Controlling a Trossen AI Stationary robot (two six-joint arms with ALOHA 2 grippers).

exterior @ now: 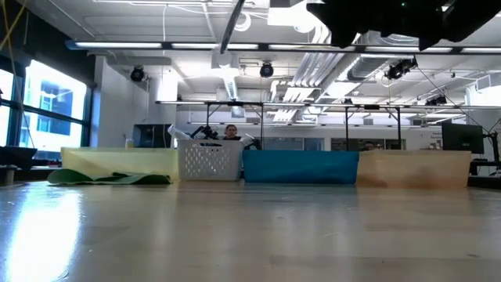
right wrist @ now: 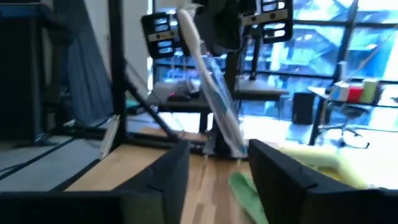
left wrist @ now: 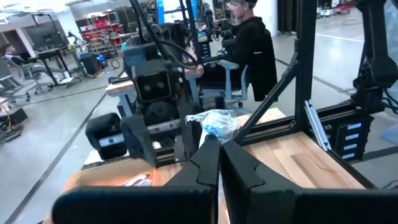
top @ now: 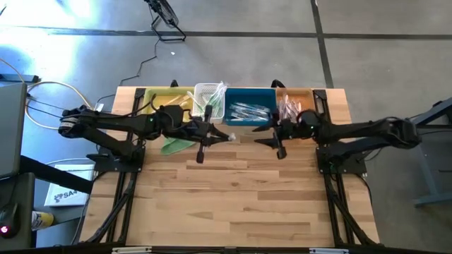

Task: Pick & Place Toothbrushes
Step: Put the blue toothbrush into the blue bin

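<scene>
Toothbrush [left wrist: 214, 123] pinched in left gripper [left wrist: 219, 152]; right gripper [right wrist: 219, 163] facing, parted

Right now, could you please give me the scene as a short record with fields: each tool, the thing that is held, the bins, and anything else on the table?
left tool: shut on one wrapped toothbrush, above the table, in front of the bins
right tool: open, facing the left tool, toothbrush not gripped
bins, far edge, left to right in the high view: yellow bin, white basket, blue bin, orange bin
other: green cloth in front of the yellow bin
</scene>
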